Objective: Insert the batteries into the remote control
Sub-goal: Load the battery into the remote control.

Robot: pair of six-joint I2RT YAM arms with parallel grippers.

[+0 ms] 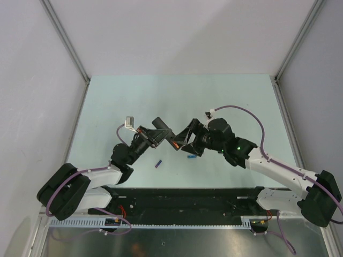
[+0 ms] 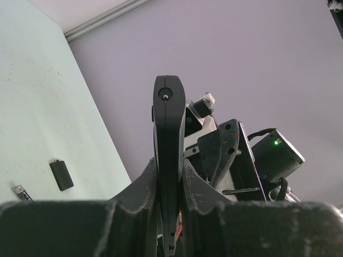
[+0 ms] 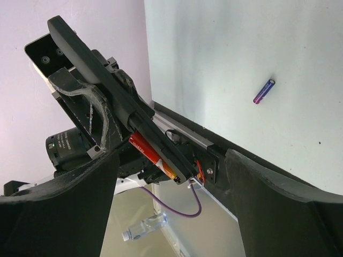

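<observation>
**Setting.** Pale green table top (image 1: 225, 101), boxed in by plain lilac-grey walls (image 1: 177, 37).

**Item 1: left gripper (image 2: 170, 171).** Fingers pressed together on the remote control (image 2: 169, 123), one against each flat face. The remote is lifted clear of the table, and its far end sticks out well past the fingertips. The left wrist camera sees it edge-on.

**Item 2: remote control.** Slim black bar, tilted, with its recessed face turned towards the other arm. An orange-red battery (image 3: 153, 156) lies lengthwise in the recess near the lower end. Whether a second cell sits above it cannot be told.

**Item 3: right gripper (image 3: 171, 160).** Fingers spread wide, gripping nothing. It faces the recess side of the remote at close range, and its own camera shows the battery end of the bar between the two fingers. Whether anything touches cannot be told.

**Item 4: loose on the table.**
- A blue-purple battery (image 3: 264, 91) lies on its side, well apart from the raised remote.
- A small black rectangular cover (image 2: 61, 175) lies flat, with a second battery (image 2: 20, 191) near it. That battery's colour is unclear.

**Item 5: fittings.**
- A purple cable (image 1: 252, 115) loops over the right arm.
- Aluminium posts (image 1: 67, 40) run along the wall joints at the far corners.
- A clear plastic bottle (image 3: 143, 227) shows past the table edge in the right wrist view.
</observation>
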